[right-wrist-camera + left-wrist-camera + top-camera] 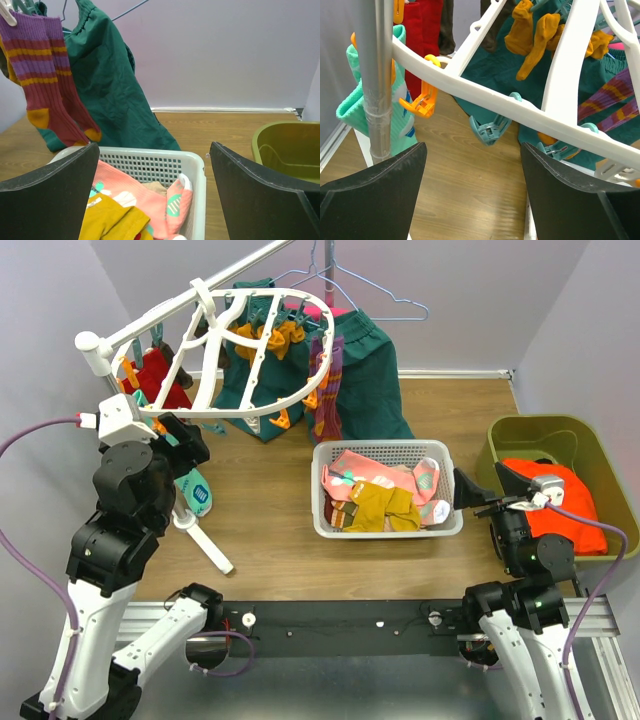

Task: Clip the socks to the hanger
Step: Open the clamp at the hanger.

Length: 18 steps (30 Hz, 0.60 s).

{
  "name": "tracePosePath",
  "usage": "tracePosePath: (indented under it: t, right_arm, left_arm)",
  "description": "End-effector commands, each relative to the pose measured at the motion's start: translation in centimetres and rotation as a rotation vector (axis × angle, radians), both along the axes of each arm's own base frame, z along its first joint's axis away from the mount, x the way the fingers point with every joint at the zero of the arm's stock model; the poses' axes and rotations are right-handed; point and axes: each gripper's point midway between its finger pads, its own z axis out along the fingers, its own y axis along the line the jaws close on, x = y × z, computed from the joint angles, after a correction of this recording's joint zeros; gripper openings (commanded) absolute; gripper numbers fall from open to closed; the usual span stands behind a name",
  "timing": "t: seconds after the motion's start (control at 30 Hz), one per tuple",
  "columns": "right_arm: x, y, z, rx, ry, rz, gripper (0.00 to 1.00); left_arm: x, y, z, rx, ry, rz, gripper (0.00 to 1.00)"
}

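Note:
The white lattice hanger (240, 360) hangs tilted from a rack at the back left. Red (160, 375), mustard (270, 338) and maroon striped (328, 390) socks are clipped to it, and a mint sock (193, 490) hangs low. More pink and mustard socks (385, 495) lie in the white basket (390, 528). My left gripper (185, 440) is open and empty just under the hanger's rim (485, 95), facing a free teal clip (492, 127) and an orange clip (422, 100). My right gripper (487, 485) is open and empty beside the basket's right end (150, 156).
A dark green garment (370, 380) and wire hangers (360, 290) hang behind the basket. An olive bin (560, 435) with an orange cloth (560, 505) stands at the right. The rack's grey pole (377, 75) is close on my left gripper's left; its white foot (205, 545) lies on the table.

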Motion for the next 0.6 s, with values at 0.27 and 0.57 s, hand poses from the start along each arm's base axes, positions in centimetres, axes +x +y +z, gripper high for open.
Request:
tracePosePath:
  t: [0.27, 0.57]
  right_arm:
    - [-0.2, -0.1, -0.3, 0.002, -0.001, -0.004, 1.0]
    - [-0.2, -0.1, -0.3, 0.001, -0.004, -0.004, 1.0]
  left_arm:
    - [0.8, -0.2, 0.7, -0.022, -0.031, 0.009, 0.78]
    - [1.3, -0.5, 1.0, -0.045, -0.073, 0.006, 0.78]
